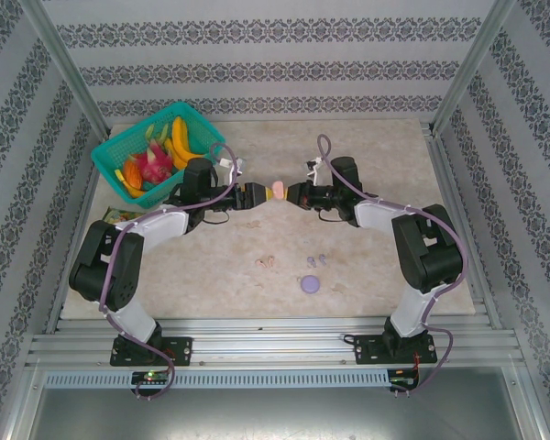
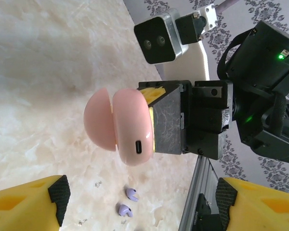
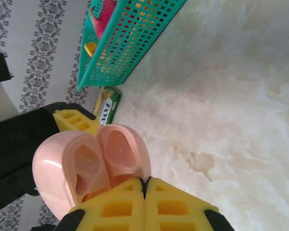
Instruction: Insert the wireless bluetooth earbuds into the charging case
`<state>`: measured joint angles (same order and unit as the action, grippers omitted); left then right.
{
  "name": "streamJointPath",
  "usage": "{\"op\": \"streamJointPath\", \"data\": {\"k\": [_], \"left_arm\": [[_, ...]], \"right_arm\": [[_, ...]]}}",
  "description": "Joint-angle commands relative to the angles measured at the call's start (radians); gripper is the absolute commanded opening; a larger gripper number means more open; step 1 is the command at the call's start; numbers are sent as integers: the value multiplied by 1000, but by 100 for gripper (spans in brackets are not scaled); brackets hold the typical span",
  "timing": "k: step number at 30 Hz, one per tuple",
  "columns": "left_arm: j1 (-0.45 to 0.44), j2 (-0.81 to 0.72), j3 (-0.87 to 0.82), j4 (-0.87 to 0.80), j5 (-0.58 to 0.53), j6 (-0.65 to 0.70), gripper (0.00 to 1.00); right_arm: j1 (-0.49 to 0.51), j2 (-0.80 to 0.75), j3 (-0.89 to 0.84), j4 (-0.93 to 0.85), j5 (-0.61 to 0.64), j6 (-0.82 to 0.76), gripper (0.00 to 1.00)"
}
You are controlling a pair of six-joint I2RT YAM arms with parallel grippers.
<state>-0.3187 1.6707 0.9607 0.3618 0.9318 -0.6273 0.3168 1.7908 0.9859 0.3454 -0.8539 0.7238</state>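
A pale pink charging case (image 1: 277,191) hangs above the table's middle with its lid ajar, and its moulded hollows (image 3: 89,166) hold nothing. My right gripper (image 3: 144,185) is shut on the case's rim (image 2: 130,130), yellow pads pressed together. My left gripper (image 2: 142,197) stands open just left of the case, its fingers (image 2: 29,204) wide apart and off it. Two lilac earbuds (image 2: 131,194) lie on the table below. From above, the lilac pair (image 1: 317,260) and a pink pair (image 1: 265,263) lie in front of the grippers.
A round lilac case (image 1: 310,284) lies shut near the front. The teal basket (image 1: 156,151) of toy fruit stands at the back left, with a green packet (image 3: 106,103) beside it. An aluminium rail (image 2: 197,192) edges the table.
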Motion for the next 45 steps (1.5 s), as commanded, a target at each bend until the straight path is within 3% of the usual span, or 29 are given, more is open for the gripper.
{"op": "streamJointPath", "data": {"k": [1, 5, 19, 35, 45], "left_arm": [[14, -55, 54, -103, -15, 66, 87], [34, -86, 86, -237, -40, 130, 100], [61, -94, 195, -625, -124, 308, 100], [60, -179, 154, -736, -159, 281, 100], [61, -140, 246, -813, -150, 309, 100]], "right_arm": [[-5, -17, 61, -104, 26, -93, 0], [-5, -23, 109, -200, 49, -155, 0], [46, -5, 248, -478, 200, -360, 0], [129, 38, 370, -673, 317, -490, 0], [155, 69, 418, -695, 344, -512, 0]]}}
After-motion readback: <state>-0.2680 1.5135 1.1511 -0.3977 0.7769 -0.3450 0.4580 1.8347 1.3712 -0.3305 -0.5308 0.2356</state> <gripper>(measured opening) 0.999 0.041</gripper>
